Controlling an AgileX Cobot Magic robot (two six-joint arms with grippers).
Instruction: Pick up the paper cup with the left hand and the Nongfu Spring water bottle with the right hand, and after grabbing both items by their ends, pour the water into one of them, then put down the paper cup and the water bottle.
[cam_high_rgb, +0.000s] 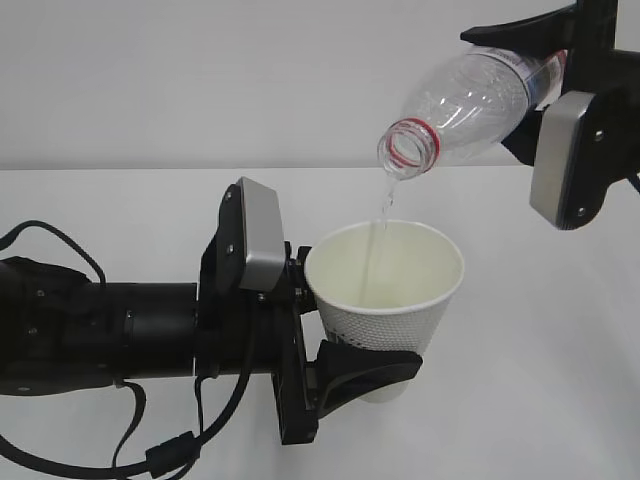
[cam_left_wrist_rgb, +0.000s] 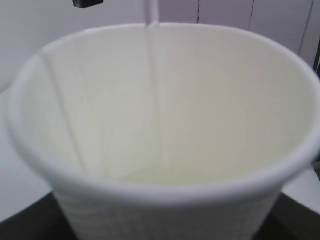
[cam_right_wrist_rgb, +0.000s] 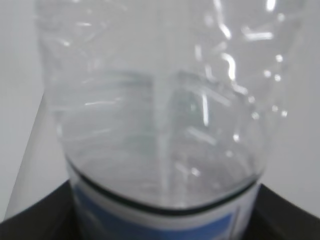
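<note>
1. the left hand (cam_high_rgb: 345, 345), near the middle, has its fingers clamped on the lower wall of the paper cup (cam_high_rgb: 385, 290), held upright above the table (cam_high_rgb: 540, 360).
2. the pour is under way: a thin stream of the water (cam_high_rgb: 378, 225) drops from the bottle mouth into the cup.
3. the right hand (cam_high_rgb: 560, 110), upper right, grips the nongfu spring water bottle (cam_high_rgb: 470, 105) near its base, tilted mouth-down.
4. next, i judge: tip the bottle upright, then set both down.
5. no writing is readable; only a blue-white label edge shows.
</note>
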